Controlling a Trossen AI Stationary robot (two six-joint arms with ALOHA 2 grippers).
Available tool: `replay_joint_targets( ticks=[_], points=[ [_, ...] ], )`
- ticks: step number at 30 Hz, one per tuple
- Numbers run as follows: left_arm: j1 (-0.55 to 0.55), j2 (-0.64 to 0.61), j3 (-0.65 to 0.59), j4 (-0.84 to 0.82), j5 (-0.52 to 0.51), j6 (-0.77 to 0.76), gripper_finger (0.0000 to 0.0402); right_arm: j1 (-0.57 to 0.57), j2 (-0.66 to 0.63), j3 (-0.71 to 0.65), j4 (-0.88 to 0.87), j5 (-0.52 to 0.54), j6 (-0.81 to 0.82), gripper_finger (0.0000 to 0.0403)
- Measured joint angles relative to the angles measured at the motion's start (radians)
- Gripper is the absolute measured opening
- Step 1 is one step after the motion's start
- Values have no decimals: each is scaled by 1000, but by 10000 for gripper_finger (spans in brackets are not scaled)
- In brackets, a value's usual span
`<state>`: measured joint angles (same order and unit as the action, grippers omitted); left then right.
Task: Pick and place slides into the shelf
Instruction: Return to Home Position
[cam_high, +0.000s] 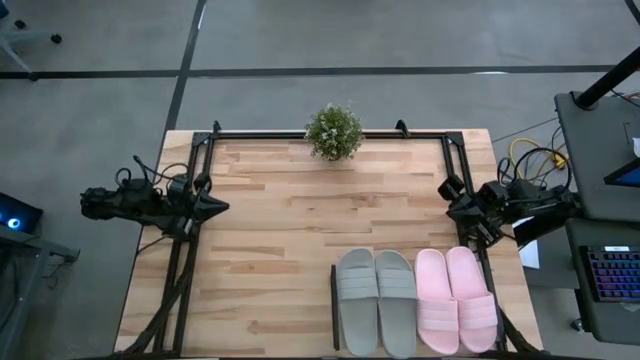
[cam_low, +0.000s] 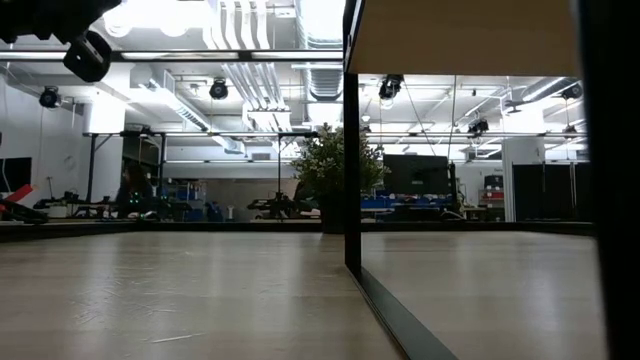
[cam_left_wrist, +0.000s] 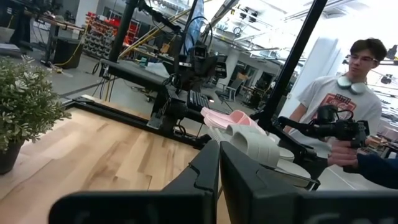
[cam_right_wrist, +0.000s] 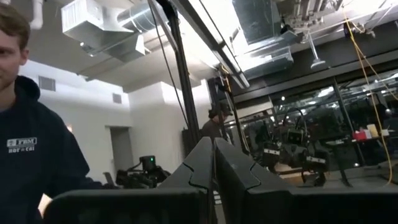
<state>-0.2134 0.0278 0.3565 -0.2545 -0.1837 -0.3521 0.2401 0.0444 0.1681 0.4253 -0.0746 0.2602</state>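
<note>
Slides rest on the shelf (cam_low: 460, 35) at the table's near right corner. The grey-green pair (cam_high: 376, 300) lies just beside the pale pink pair (cam_high: 456, 298), all four parallel and strap-up. In the low view we see only the shelf's underside, and the slides above it are hidden. The left gripper (cam_high: 218, 207) sits at the table's left edge and the right gripper (cam_high: 452, 208) at the right edge, just beyond the pink pair. Both are closed and hold nothing. A potted plant (cam_high: 334, 131) stands at the far edge. The right wrist view shows only the room and a person cut off at its border. We cannot make out the shelf's far boundary from above.
</note>
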Motion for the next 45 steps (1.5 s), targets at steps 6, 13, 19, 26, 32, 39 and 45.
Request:
replay_joint_targets(
  ticks=[6, 13, 19, 26, 32, 39, 45],
  points=[
    [0, -1, -2, -4, 14, -7, 0, 0, -12, -28, -1, -11, 5, 8],
    [0, -1, -15, -25, 21, -8, 0, 0, -44, -86, 34, -13, 27, 8],
    [0, -1, -23, -54, 28, -11, 0, 0, -44, -136, 55, -16, 57, 8],
    [0, -1, -15, -155, 25, -35, 0, 0, -44, -144, 36, -38, 72, 8],
    [0, 0, -16, -231, 19, -62, 0, 0, -44, -144, -60, -38, 73, 8],
    [0, 1, -32, -168, -16, -52, 0, 0, -43, -145, -123, -36, 69, 8],
    [0, -1, -109, 31, -37, 46, 0, 0, -44, -145, -83, -36, 75, 8]
  ],
)
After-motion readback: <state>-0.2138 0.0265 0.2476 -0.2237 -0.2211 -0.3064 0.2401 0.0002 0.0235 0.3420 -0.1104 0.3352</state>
